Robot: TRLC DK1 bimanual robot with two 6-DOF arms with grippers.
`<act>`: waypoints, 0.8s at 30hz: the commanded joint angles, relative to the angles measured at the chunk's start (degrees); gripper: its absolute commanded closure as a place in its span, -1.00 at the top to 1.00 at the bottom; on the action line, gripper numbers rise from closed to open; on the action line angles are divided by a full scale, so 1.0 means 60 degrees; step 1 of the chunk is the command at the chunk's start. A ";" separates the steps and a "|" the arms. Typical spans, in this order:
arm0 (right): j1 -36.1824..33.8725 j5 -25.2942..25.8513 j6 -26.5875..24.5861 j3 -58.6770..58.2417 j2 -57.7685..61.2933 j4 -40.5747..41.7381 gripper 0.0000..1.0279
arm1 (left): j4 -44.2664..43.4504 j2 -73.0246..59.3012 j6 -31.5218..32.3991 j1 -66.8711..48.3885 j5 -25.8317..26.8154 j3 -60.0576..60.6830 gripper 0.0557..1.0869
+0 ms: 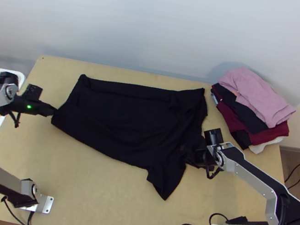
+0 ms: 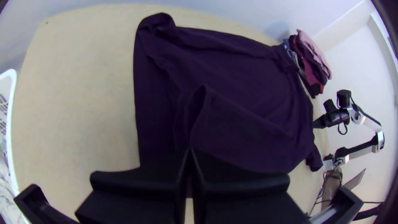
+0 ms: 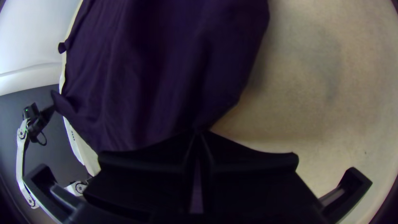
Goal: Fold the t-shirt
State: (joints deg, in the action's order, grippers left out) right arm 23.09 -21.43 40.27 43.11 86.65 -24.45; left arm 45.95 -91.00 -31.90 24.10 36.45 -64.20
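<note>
Shirt [image 1: 126,117] spread across desk [image 1: 89,195], pinched in closed left fingers [image 2: 145,182] and closed right fingers [image 3: 248,170]; now lift both ends together, keep tension even, fold over, lower gently.

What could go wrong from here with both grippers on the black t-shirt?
The left gripper seems to pinch just an edge of the t-shirt, so the cloth might slip out when pulled. The sleeve jutting toward the table's near side could end up folded in crooked. The clothes pile sits close to the shirt's far right corner; a wide swing might knock it.
</note>
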 commanded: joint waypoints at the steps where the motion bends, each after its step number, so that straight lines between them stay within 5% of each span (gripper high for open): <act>1: -0.0113 0.0320 0.0114 -0.0418 -0.0072 -0.0086 -0.94 | -0.0071 0.0460 0.0263 0.0203 0.0093 0.0300 -0.92; 5: -0.0099 0.0349 0.0114 -0.0491 -0.0204 -0.0086 -0.94 | -0.0013 0.0562 0.0336 0.0173 0.0093 0.0564 -0.90; 8: -0.0084 0.0349 0.0114 -0.0535 -0.0262 -0.0086 -0.94 | 0.0017 0.0504 0.0322 0.0056 0.0078 0.0872 -0.57; 13: -0.0055 0.0378 0.0114 -0.0579 -0.0321 -0.0086 -0.94 | -0.0423 0.0445 0.0336 -0.0310 0.0034 0.1648 -0.56; 24: -0.0011 0.0437 0.0114 -0.0608 -0.0321 -0.0027 -0.94 | -0.0745 0.0152 0.0263 -0.0383 -0.0244 0.1765 -0.13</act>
State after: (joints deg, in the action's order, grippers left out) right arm 23.09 -19.97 40.27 41.60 84.84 -24.14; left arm 41.65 -89.08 -30.41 21.50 35.35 -54.28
